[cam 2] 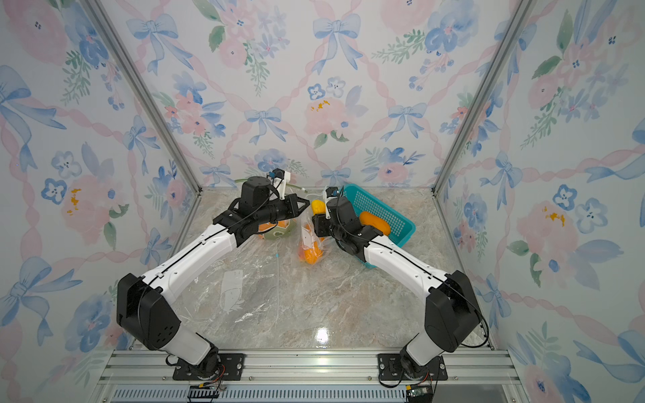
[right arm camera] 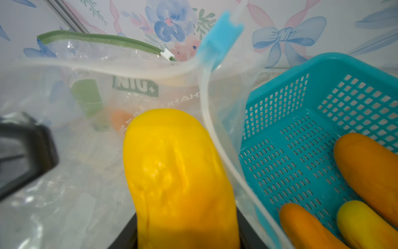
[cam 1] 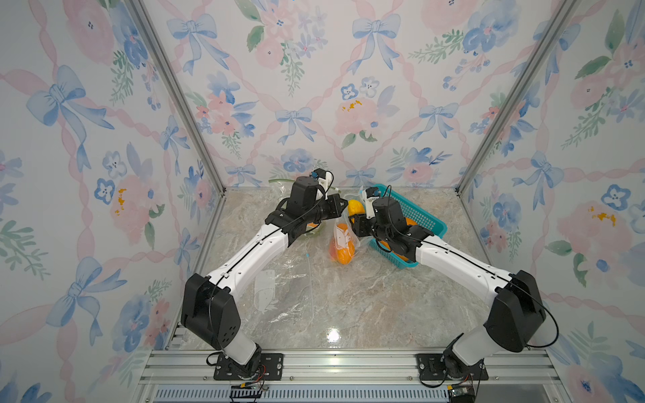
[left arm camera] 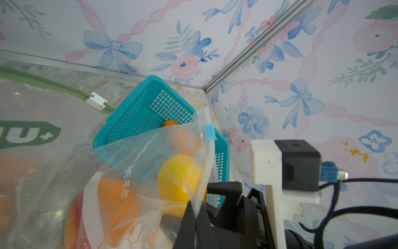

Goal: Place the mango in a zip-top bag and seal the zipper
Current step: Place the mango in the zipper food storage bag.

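A yellow mango sits between the black fingers of my right gripper, which is opening around it. It hangs inside the open mouth of a clear zip-top bag, and the bag's rim with its blue slider curves around it. My left gripper is shut on the bag's rim and holds it up. In both top views the two grippers meet at the back centre, with the mango between them. Orange fruit lies in the bottom of the bag.
A teal basket stands just right of the bag, with three more fruits in it. A second bag with a green zipper holds fruit under the left arm. An empty flat bag lies on the marble table.
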`<state>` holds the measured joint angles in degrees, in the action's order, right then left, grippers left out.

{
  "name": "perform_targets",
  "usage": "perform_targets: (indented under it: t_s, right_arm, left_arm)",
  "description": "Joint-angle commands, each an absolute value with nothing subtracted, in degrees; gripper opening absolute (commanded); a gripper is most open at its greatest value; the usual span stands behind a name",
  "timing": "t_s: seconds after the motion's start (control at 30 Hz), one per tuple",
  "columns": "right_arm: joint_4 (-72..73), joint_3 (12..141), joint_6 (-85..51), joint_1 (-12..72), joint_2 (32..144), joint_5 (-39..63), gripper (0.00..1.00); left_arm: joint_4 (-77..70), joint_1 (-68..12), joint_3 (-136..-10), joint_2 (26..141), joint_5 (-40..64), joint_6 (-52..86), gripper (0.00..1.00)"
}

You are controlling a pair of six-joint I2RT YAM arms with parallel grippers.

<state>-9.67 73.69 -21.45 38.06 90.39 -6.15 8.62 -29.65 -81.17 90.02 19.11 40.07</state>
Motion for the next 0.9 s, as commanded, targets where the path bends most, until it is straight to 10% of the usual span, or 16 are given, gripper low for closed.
perform_targets:
  t_s: [0.0, 0.2, 0.87]
  right_arm:
    - [-13.65, 76.22, -20.17, 39.10, 91.14, -9.05, 0.64]
    - [-14.72, 77.57, -20.48, 39.18, 90.72, -8.97, 0.78]
    - [-23.20, 77.82, -27.89, 37.09, 77.88, -11.87, 0.79]
  left_arm:
    - [7.54, -30.03, -82.69, 90.60, 18.55, 38.64, 0.00]
    - [7.38, -29.91, -82.66, 90.68, 17.59, 38.60, 0.00]
    - [7.28, -30.11, -81.89, 89.35, 15.65, 39.07, 0.00]
